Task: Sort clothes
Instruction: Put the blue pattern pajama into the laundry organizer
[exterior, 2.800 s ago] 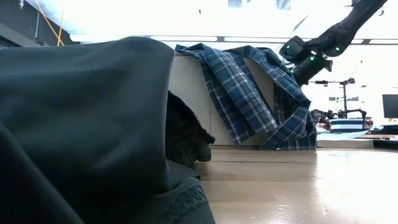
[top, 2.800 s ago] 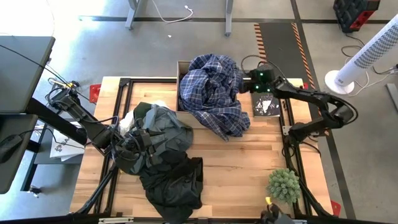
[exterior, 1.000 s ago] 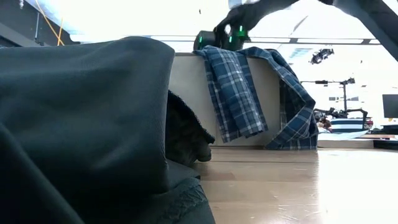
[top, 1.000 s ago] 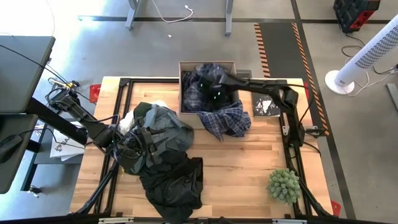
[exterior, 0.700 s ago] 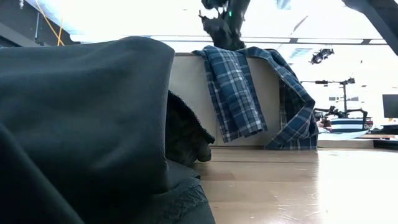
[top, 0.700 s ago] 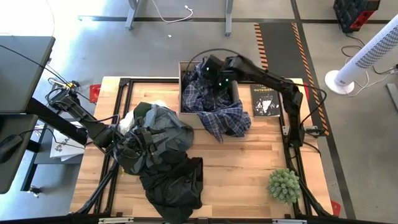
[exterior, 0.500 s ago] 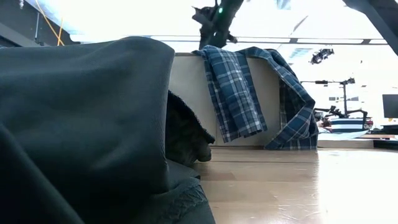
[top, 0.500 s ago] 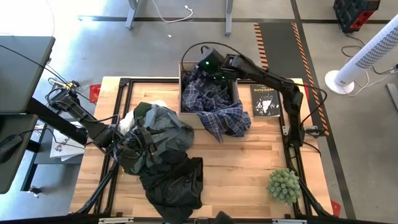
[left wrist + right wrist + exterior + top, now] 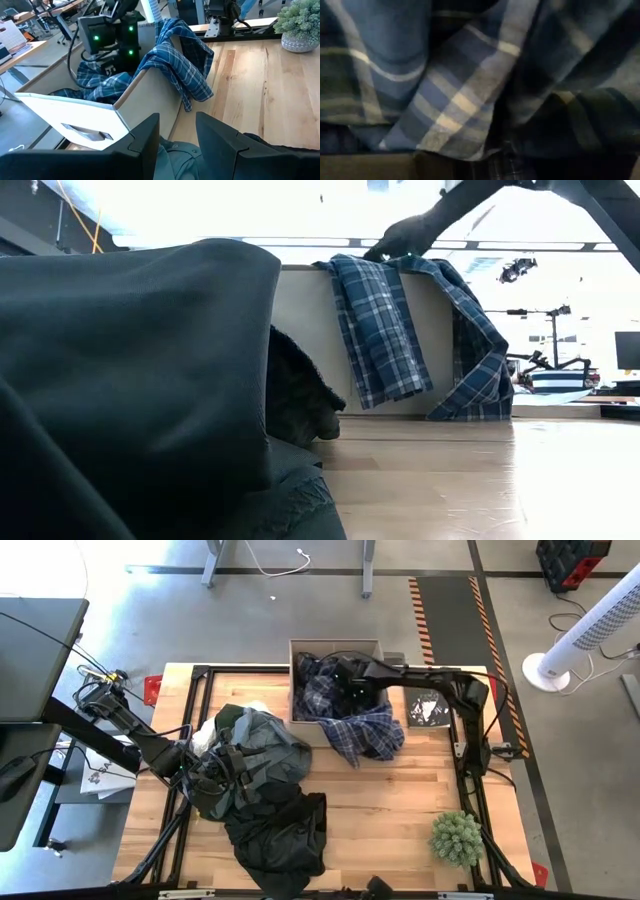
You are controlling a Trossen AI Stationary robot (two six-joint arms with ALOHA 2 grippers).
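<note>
Covering the table's [image 9: 400, 800] left half, a grey-green garment [image 9: 255, 755] is lying heaped on a black one [image 9: 285, 830], with a bit of white cloth [image 9: 255, 707] peeking out behind. Spilling from the box [image 9: 330, 645], the plaid shirt [image 9: 365, 730] is hanging over its front wall. Reaching into the box, the right gripper [image 9: 350, 680] is pressing down among the plaid folds; I cannot tell how its fingers stand. Hovering above the grey-green heap, the left gripper [image 9: 177, 132] is showing parted fingers with nothing between them.
</note>
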